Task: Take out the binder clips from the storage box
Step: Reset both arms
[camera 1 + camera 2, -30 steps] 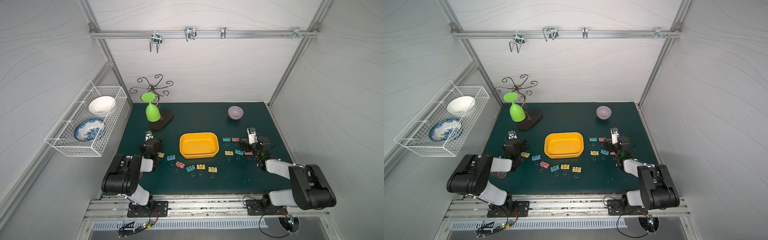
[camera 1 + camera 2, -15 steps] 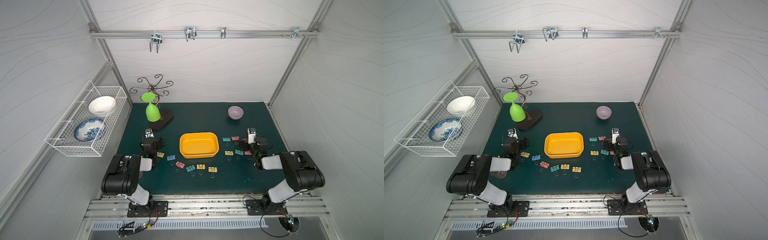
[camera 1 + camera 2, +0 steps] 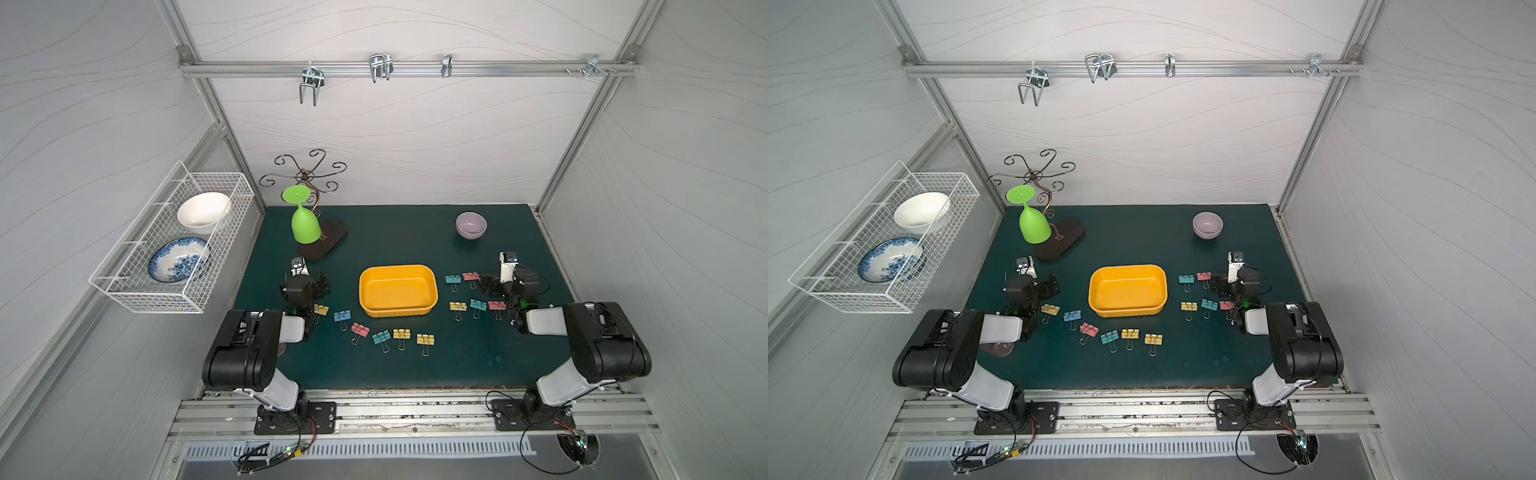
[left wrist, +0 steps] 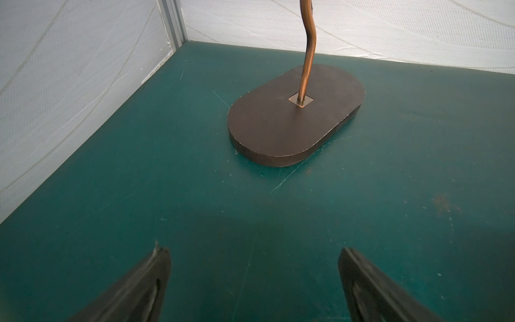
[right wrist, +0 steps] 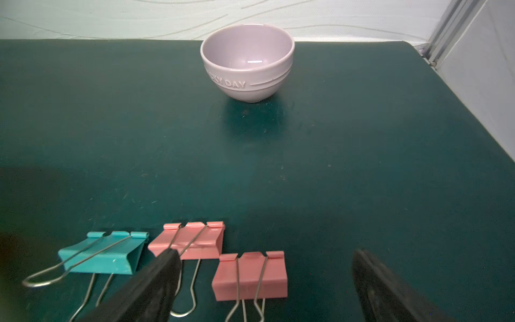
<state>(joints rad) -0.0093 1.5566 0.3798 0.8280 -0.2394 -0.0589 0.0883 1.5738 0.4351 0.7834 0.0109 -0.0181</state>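
While both arms sit low over the surface [image 3: 415,365], both pincers are spread wide and clamp nothing.

The left pincer [image 4: 253,251] has its fingers [image 4: 145,284] well apart with bare surface between them. The dark oval base [image 4: 295,117] of the wire stand [image 3: 307,178] is straight ahead of it, clear of the tips. A green goblet [image 3: 304,224] hangs upside down on that stand, beyond the pincer.

The right pincer [image 5: 266,252] is also wide open. One pink clip [image 5: 249,274] lies flat on the surface between its fingers, nearer one of them and not clamped. A second pink clip [image 5: 192,241] sits just past that fingertip and is partly hidden by it. A teal clip [image 5: 103,255] lies outside that finger. The lilac bowl [image 5: 247,61] is ahead of this pincer, well apart. Can't tell whether the right fingertips touch the surface.

The storage box [image 3: 398,291] sits upright on the surface between the two pincers.

The binder clips [image 3: 381,336] number twelve, and all lie on the surface outside the box. Six cluster around the right pincer. Six form a curved row from just beside the left arm's wrist along the box's near side.

A white wire basket [image 3: 174,245] hangs on the wall out past the left pincer.
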